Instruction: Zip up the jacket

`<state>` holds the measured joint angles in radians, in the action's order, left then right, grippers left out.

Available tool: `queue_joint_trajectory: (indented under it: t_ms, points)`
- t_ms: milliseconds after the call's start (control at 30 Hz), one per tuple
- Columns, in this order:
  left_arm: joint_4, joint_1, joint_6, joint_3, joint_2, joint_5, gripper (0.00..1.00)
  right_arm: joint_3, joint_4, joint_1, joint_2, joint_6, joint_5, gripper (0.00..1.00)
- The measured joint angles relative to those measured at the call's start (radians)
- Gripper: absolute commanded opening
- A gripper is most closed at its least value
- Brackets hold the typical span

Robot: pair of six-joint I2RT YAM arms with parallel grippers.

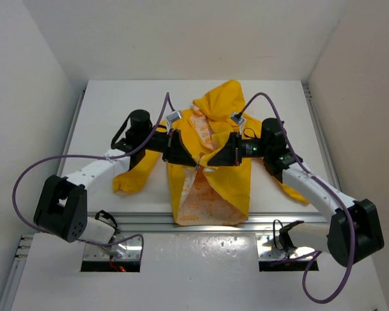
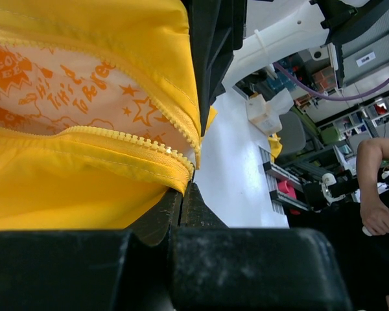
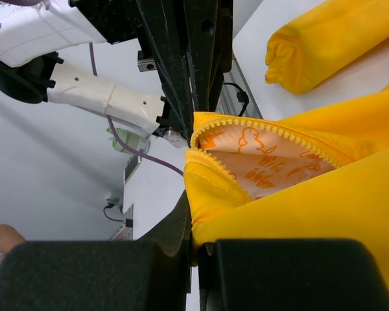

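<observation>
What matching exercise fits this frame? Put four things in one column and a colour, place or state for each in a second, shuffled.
1. hood
2. lining
3. left gripper
4. table

A. plain white
B. shut on the jacket
C. yellow, at the far end
D. orange print

Pairs: 1-C, 2-D, 3-B, 4-A

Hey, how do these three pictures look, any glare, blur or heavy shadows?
Top external view: bright yellow thin-fabric hooded jacket evenly lit, shadows soft, some glare on the glossy white front ledge. Left wrist view: zipper teeth sharp, left gripper blurred up close. Right wrist view: likewise, right gripper soft-focused.
</observation>
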<state>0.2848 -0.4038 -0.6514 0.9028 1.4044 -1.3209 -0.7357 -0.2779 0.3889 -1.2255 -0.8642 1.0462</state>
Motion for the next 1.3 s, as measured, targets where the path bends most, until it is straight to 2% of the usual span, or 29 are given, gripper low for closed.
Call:
queue_joint_trajectory:
  t_ms: [300,567,700,800,967,1133,1300]
  points:
    - [-0.075,0.015,0.056,0.006,-0.007,0.002,0.00,0.004,-0.065,-0.009,-0.011,-0.039,-0.005,0.00]
    - [-0.111,0.097,0.056,0.048,-0.072,0.045,0.00,-0.046,-0.126,-0.014,-0.080,-0.071,-0.011,0.00]
    - [-0.037,0.198,-0.048,0.091,-0.061,0.117,0.00,-0.111,-0.124,-0.021,-0.117,-0.063,-0.014,0.00]
    - [0.076,0.251,-0.182,0.094,-0.048,0.161,0.00,-0.188,-0.142,-0.036,-0.170,-0.084,-0.013,0.00]
    - [0.172,0.247,-0.315,0.117,-0.013,0.154,0.00,-0.340,-0.230,-0.072,-0.302,-0.189,-0.009,0.00]
    - [0.289,0.239,-0.409,0.129,-0.005,0.101,0.00,-0.524,-0.451,-0.081,-0.482,-0.431,0.018,0.00]
    - [0.331,0.229,-0.449,0.132,-0.005,0.074,0.00,-0.547,-0.549,-0.080,-0.525,-0.534,0.043,0.00]
